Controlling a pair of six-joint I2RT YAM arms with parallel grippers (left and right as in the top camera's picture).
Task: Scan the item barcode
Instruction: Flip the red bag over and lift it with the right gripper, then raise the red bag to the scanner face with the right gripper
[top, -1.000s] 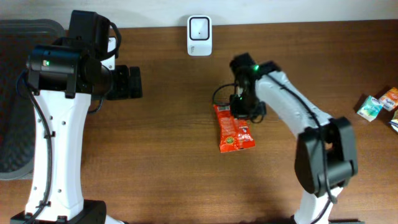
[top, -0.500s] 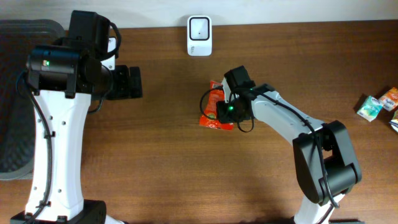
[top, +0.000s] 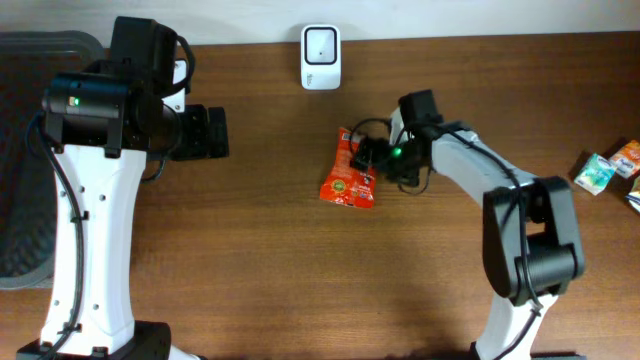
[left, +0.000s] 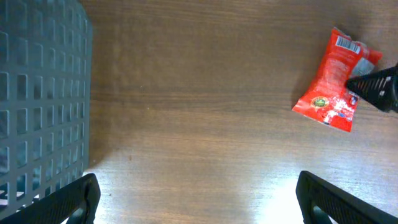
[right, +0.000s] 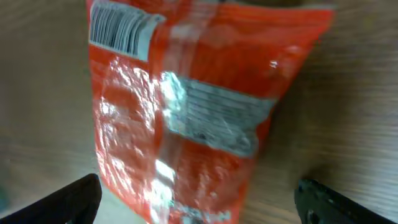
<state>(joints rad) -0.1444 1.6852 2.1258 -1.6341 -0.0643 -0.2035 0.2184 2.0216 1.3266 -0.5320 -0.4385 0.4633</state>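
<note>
Overhead view first: the packet (top: 348, 178) is lying flat on the bench (top: 260, 250), roughly mid-bench and a bit nearer than the scanner (top: 321, 44), which stands at the far edge. Your right claw (top: 368, 157) sits at the packet's right edge. On the right wrist view its fingers (right: 68, 199) are spread wide at the bottom corners with the packet under them, so it's open and gripping nothing. Can't tell if a tip is brushing the wrapper.

The good bit is that the barcode (right: 119, 28) is face up, on the far end of the packet, the end closer to the scanner. My guess is that's the reason for laying it this way: you can see the code and plan the grab around it. It's pointing at the ceiling and not at the scanner though, so I'd say the scan isn't done yet and the packet needs lifting and presenting.

Your left claw (top: 205, 132) is wide open too and empty. It's parked over the left side just beside the basket (left: 37, 99), well apart from the packet, probably just keeping out of the way.

If you re-grab, I'd pinch the near end so the fingers don't cover the code. That foil looks shiny and crinkly, so it could slip or fold.
</note>
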